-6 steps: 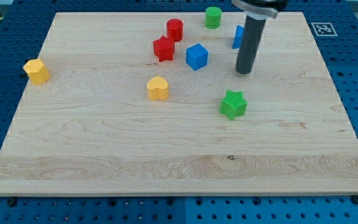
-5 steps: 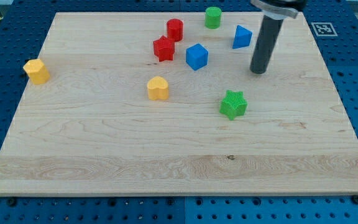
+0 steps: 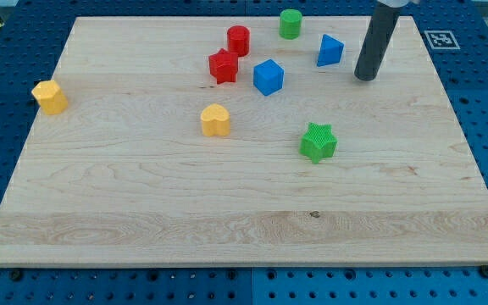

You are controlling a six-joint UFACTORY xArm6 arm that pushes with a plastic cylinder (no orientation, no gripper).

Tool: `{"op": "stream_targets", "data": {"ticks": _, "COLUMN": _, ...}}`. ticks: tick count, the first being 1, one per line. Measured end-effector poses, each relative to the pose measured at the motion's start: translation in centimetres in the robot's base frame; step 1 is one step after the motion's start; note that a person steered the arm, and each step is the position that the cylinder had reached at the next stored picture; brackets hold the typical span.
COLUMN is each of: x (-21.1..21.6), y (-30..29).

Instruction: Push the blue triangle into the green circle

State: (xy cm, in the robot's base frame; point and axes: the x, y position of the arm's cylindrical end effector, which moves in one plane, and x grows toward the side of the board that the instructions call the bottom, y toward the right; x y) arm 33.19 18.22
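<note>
The green circle (image 3: 290,23) sits close to the worktop's (image 3: 142,212) top edge. To its right, a little lower, sits the blue triangle (image 3: 329,50), small and pointy, with bare wood between them. My tip (image 3: 364,78) rests just right of the triangle, not touching it, holding nothing.

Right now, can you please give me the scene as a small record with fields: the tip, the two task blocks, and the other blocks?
tip: my tip rests on the board, to the view's right of the blue triangle, slightly lower, not touching
target block: blue triangle
goal block: green circle, up-left of the triangle, apart from it
nearby: blue cube, red circle, red star
further: green star, yellow heart, yellow block near the view's left edge
</note>
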Motion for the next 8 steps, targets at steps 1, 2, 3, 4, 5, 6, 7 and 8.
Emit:
{"op": "stream_targets", "data": {"ticks": 1, "x": -1.5, "y": 0.0}}
{"op": "stream_targets", "data": {"ticks": 2, "x": -2.1, "y": -0.9}}
{"op": "stream_targets", "data": {"ticks": 3, "x": -3.3, "y": -2.4}}
{"op": "stream_targets", "data": {"ticks": 4, "x": -3.5, "y": -4.2}}
{"op": "stream_targets", "data": {"ticks": 5, "x": -3.5, "y": -6.2}}
{"op": "stream_targets", "data": {"ticks": 6, "x": -4.5, "y": -7.8}}
{"op": "stream_targets", "data": {"ticks": 7, "x": -6.2, "y": -7.8}}
{"op": "stream_targets", "data": {"ticks": 8, "x": -7.7, "y": -7.8}}
